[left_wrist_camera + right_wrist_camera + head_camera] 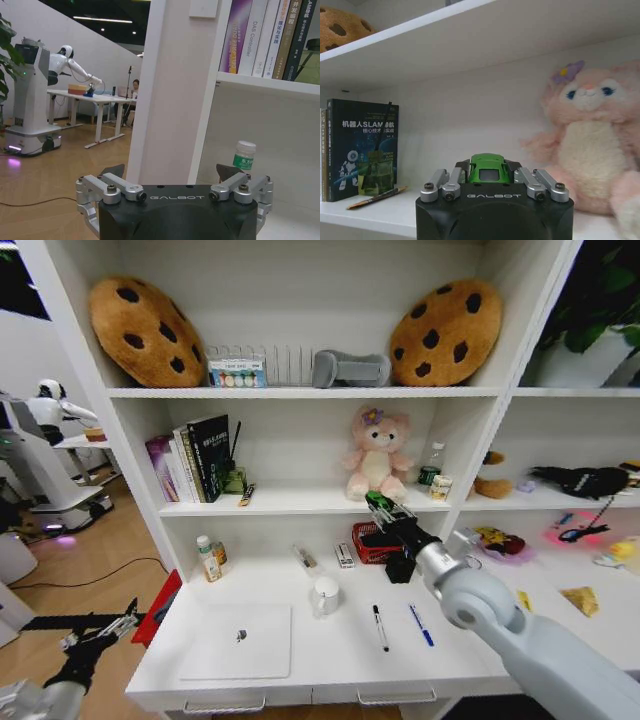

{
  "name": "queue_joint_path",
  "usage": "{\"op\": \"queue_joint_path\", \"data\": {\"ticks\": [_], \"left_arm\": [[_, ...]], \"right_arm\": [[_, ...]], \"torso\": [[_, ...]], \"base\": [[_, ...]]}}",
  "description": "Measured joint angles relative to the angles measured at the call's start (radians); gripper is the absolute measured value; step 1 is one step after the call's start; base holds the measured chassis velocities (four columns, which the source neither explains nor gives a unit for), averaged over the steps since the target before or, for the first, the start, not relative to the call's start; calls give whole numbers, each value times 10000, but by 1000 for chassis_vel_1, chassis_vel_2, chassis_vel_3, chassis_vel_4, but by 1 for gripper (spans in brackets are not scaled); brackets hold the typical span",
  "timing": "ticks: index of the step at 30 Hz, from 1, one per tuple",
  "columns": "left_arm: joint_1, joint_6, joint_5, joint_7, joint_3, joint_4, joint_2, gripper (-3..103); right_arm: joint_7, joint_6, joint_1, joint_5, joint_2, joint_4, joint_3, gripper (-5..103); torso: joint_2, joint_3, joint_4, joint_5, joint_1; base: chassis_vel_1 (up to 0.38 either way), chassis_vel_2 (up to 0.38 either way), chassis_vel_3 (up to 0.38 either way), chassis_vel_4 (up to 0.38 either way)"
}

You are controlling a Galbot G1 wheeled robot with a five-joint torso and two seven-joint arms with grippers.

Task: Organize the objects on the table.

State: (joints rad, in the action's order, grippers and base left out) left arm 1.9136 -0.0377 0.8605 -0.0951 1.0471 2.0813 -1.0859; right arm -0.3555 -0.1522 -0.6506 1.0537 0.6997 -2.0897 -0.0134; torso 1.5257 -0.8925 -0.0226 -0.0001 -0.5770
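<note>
Right gripper (490, 172) clamped on tiny glossy green toy car (489, 167), raised at middle shelf level beside fluffy pink plush bunny (590, 145) (fur soft, purple flower on ear). Below, on smooth white table (330, 665): flat silver laptop (238, 642), lid closed; slim black pen (380, 627) and blue pen (421, 624) lying near each other, apart. Left gripper (172, 182) low off table's left end, fingers spread wide, holding nothing.

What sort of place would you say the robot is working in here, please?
Probably an office or lab mocked up as a study: a white desk with a silver laptop, built-in white shelves of books, and another white robot behind.
</note>
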Motion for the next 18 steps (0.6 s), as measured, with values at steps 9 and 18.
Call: {"op": "queue_joint_path", "data": {"ticks": [9,18], "left_arm": [[0,-2,0,11,-1,1,0,100],[-1,-3,0,2,0,0,-1,100]], "right_arm": [[-411,-278,2736,309,1759,2451,-2665,37],[-916,-516,4678,656,3057,4413,-3933,37]], "torso": [[-1,0,2,0,-1],[-1,1,1,-1,-2]], "base": [[0,0,0,0],[0,0,0,0]]}}
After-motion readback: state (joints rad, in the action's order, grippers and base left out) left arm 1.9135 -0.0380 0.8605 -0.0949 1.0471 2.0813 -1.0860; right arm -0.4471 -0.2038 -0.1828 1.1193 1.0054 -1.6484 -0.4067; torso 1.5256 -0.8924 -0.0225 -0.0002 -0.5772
